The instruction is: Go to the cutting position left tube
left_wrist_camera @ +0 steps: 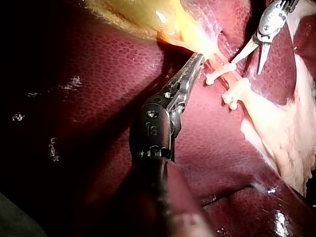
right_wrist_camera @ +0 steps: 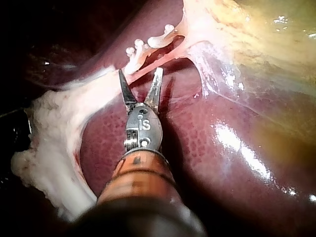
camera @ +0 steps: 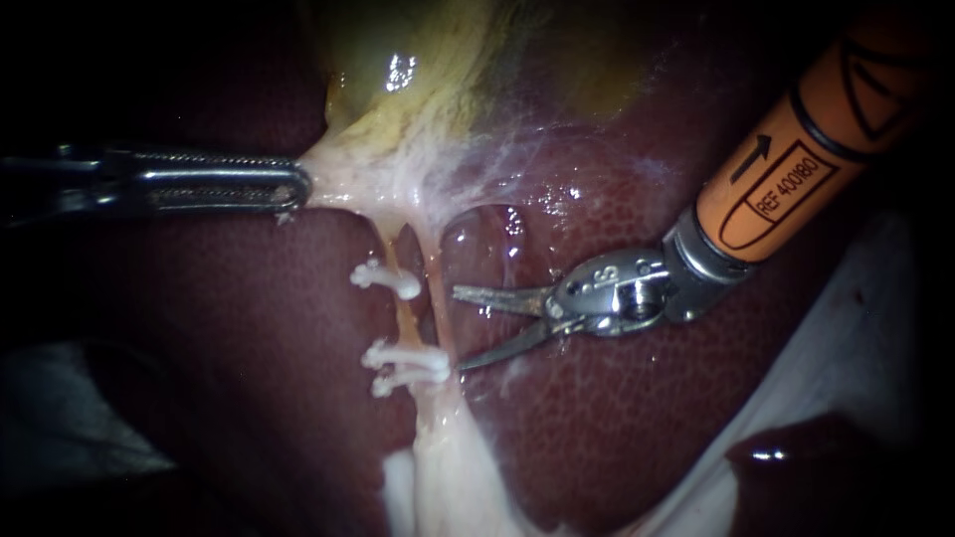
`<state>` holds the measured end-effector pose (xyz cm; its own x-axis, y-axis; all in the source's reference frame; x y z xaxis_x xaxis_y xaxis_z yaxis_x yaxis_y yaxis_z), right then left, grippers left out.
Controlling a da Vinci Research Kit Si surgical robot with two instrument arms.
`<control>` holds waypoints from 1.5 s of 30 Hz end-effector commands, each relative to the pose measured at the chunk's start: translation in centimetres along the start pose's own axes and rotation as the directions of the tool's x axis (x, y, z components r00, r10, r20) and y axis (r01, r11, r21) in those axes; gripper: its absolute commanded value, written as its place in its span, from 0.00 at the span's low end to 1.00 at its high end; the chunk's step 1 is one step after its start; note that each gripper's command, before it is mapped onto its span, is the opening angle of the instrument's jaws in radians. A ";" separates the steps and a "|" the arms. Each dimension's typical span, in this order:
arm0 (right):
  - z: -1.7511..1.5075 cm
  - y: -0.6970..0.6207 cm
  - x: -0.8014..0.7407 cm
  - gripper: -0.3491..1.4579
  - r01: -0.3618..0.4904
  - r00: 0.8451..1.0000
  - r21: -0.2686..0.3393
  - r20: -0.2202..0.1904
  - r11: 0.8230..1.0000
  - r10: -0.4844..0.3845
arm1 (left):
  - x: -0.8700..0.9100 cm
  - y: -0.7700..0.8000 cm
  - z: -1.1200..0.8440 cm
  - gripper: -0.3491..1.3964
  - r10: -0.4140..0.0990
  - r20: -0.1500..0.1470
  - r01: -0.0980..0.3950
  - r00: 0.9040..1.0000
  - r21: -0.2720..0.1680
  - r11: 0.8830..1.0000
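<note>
Two thin tubes run down from the gallbladder [camera: 418, 70] over the liver [camera: 229, 358]. The left tube [camera: 403, 320] carries white clips: one upper clip [camera: 383, 278] and two lower clips [camera: 403, 360]. The right tube [camera: 436, 298] is bare. My right instrument [camera: 458, 330], with an orange shaft, has its blades open just right of the right tube, level with the gap between the clips. In the right wrist view its blade tips [right_wrist_camera: 140, 79] are beside the nearer tube [right_wrist_camera: 158, 61], not yet around it. My left instrument [camera: 301, 187] is shut on the pale tissue at the gallbladder's neck, holding it out to the left.
Pale fatty tissue [camera: 448, 477] hangs below the clips. A white cloth [camera: 856, 328] lies at the lower right under the liver's edge. Thin webby membrane [camera: 517, 159] spans between the gallbladder and the liver above my right instrument.
</note>
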<state>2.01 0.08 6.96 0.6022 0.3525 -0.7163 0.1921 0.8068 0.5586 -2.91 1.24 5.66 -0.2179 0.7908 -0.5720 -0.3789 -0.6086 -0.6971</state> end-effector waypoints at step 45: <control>0.37 0.15 -0.01 0.97 0.005 1.000 0.020 -0.025 1.000 -0.005 | 0.01 0.02 0.02 0.00 -0.001 -0.001 0.001 1.000 0.002 1.000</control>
<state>2.32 0.03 7.21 0.5825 0.3609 -0.7283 0.2085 0.7997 0.5630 -2.94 1.24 5.65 -0.2171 0.7914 -0.5715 -0.3805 -0.6078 -0.6970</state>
